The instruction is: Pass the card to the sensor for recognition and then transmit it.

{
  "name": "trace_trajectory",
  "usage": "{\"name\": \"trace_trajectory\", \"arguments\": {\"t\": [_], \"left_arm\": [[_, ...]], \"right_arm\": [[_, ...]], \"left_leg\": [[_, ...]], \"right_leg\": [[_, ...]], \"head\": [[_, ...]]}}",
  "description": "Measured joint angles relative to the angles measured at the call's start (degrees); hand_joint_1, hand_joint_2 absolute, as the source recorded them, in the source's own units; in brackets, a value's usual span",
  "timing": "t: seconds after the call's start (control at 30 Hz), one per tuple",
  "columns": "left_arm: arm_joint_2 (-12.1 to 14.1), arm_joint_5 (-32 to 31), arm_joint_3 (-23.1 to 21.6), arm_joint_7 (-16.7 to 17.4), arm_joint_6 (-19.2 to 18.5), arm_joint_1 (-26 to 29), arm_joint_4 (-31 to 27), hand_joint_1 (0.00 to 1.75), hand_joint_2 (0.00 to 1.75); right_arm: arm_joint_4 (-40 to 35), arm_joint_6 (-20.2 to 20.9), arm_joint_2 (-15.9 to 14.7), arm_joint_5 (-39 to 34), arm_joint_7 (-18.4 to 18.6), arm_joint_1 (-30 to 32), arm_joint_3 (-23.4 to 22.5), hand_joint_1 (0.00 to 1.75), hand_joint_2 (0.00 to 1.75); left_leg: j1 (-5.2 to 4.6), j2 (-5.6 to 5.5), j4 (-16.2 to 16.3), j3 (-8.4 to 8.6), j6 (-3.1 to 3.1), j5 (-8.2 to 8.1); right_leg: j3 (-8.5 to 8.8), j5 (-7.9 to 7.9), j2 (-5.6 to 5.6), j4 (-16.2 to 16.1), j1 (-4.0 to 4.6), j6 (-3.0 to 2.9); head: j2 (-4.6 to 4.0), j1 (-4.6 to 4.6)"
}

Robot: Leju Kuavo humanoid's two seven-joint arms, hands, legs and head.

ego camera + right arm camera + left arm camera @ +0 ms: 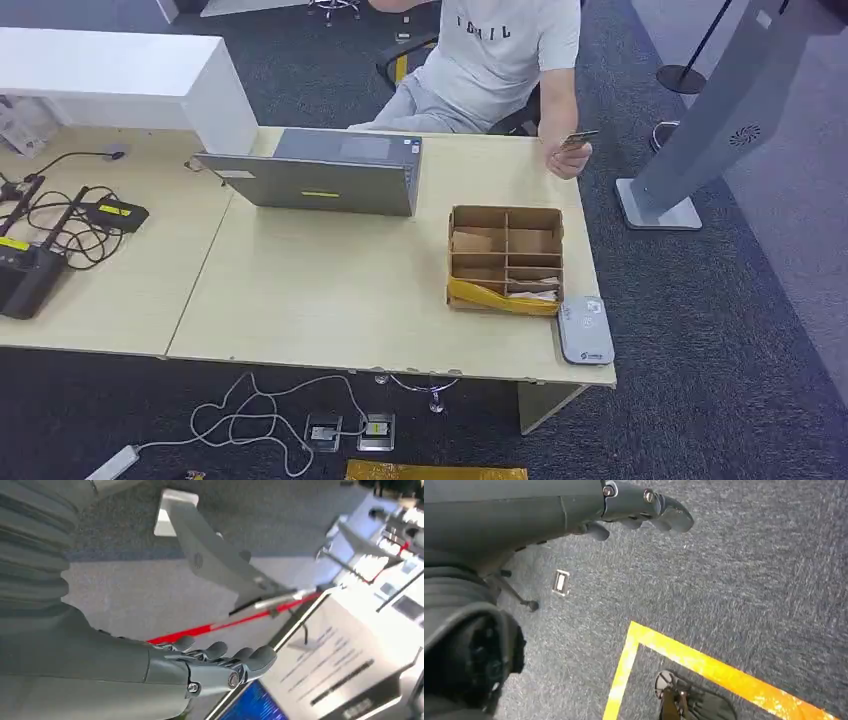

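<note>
A: Start with the hands. What are they doing?

B: The left hand (644, 512), at the top of the left wrist view, hangs over grey carpet with its fingers loosely apart and nothing in them. The right hand (220, 667), low in the right wrist view, is the same: fingers spread, empty, held out in open air. I judge the left arm is idle because the robot has no card to work with.

A: So where is the card?

B: Upper right of the head view, at the far edge of the table (330, 300). A person's hand (570, 158) holds the card (579, 139) up off the wood, probably offering it for a handover.

A: And the sensor?

B: The grey card reader (585, 330) sits at the lower right corner of the table, just beside a cardboard divider box (506, 258). That near corner looks chosen to suit the robot's right arm.

A: Counts?

B: 1 card, 1 card reader, 1 divider box and 1 open laptop (315, 172) at upper centre. At the left edge, 1 black router (25, 275) with tangled cables.

A: Progress?

B: By my reading, nothing is done yet: the card has to be taken first.
</note>
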Motion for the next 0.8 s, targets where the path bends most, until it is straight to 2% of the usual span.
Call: {"name": "trace_trajectory", "arguments": {"t": [0.1, 0.2, 0.33, 0.57, 0.8], "left_arm": [[0.0, 0.0, 0.0, 0.0, 0.0, 0.0, 0.0, 0.0, 0.0], [0.0, 0.0, 0.0, 0.0, -0.2, 0.0, 0.0, 0.0, 0.0], [0.2, -0.3, 0.0, 0.0, -0.5, 0.1, 0.0, 0.0, 0.0], [0.2, -0.6, -0.2, 0.0, -0.6, 0.1, 0.0, 0.0, 0.0], [0.2, -0.6, -0.2, 0.0, -0.6, 0.1, 0.0, 0.0, 0.0]], "right_arm": [[-2.7, 2.1, 0.6, 0.0, 0.5, 1.1, 3.1, 0.0, 1.75], [-4.4, 2.7, 1.1, -0.1, 0.9, 1.7, 4.9, 0.0, 1.75], [-5.7, 5.4, 1.4, -0.3, 1.9, 1.9, 7.2, 0.0, 1.75], [-7.9, 2.8, 1.6, 1.9, 2.0, 4.8, 11.4, 0.0, 1.75], [-9.0, 2.5, 1.6, 2.3, 2.0, 5.5, 14.4, 0.0, 1.75]], "left_leg": [[0.0, 0.0, 0.0, 0.0, 0.0, 0.0], [-0.01, 0.0, 0.0, -0.01, 0.0, 0.0], [0.0, 0.0, 0.0, -0.01, 0.0, 0.0], [0.0, 0.0, 0.0, -0.02, -0.01, 0.0], [0.0, 0.03, 0.0, 0.0, -0.01, -0.01]], "right_leg": [[0.0, 0.0, 0.01, 0.0, 0.0, 0.0], [-0.02, 0.0, 0.0, 0.0, 0.0, 0.0], [-0.02, 0.0, 0.01, 0.0, 0.0, 0.0], [-0.03, 0.0, -0.01, 0.0, 0.01, 0.0], [-0.05, 0.0, 0.06, 0.0, 0.0, 0.0]], "head": [[0.02, 0.0], [0.0, -0.02], [0.0, 0.02], [0.0, 0.02], [0.0, 0.02]]}}
